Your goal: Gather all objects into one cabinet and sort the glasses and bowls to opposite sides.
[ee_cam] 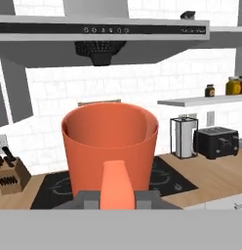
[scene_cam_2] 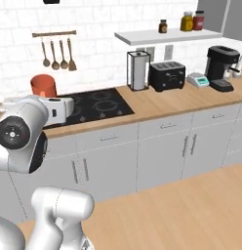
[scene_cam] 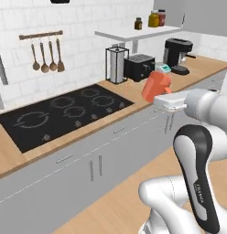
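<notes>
The gripper point(ee_cam: 118, 197) is clenched on the handle of an orange cup point(ee_cam: 110, 146), held tilted in the air above the counter edge, near the cooktop point(scene_cam: 60, 114). Judged light, rigid, smooth-walled — the handle is the sound hold; a tilt risks slipping.

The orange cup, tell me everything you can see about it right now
The orange cup is bright, matte and plastic-looking, with a wide open mouth, walls tapering downward and a thick handle facing the hand camera. It looks empty as far as its inside shows. It is tilted in the air, clamped by the shut gripper at its handle side, above the counter edge by the black cooktop. Nothing else touches it.
</notes>
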### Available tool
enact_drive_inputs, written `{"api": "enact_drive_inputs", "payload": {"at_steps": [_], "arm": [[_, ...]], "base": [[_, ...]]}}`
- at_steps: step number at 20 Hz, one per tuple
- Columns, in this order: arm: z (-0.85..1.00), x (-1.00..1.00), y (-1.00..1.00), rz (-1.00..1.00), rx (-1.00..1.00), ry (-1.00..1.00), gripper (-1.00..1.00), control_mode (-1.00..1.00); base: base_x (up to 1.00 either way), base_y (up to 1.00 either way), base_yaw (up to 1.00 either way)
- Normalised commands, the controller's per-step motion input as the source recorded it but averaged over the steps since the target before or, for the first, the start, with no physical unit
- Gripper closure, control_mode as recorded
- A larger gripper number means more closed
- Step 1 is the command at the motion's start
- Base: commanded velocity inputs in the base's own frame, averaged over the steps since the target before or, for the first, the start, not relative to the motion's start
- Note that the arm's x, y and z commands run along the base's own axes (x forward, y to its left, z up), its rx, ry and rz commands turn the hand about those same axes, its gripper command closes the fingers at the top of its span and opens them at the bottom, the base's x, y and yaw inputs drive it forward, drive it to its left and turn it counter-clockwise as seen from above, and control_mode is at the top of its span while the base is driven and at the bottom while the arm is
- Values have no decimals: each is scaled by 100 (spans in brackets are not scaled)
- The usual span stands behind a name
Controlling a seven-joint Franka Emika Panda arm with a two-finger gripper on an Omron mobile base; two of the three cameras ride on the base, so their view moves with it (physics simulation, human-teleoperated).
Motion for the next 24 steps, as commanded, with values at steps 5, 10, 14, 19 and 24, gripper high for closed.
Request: {"api": "enact_drive_inputs", "payload": {"at_steps": [5,10,14,19,24], "arm": [[0,0,0,0,0,0,100,100],[0,0,0,0,0,0,100,100],[0,0,0,0,0,0,100,100],[0,0,0,0,0,0,100,100],[0,0,0,0,0,0,100,100]], "base": [[30,-45,-5],[50,-42,0],[57,-85,0],[65,-84,0],[68,-80,0]]}}
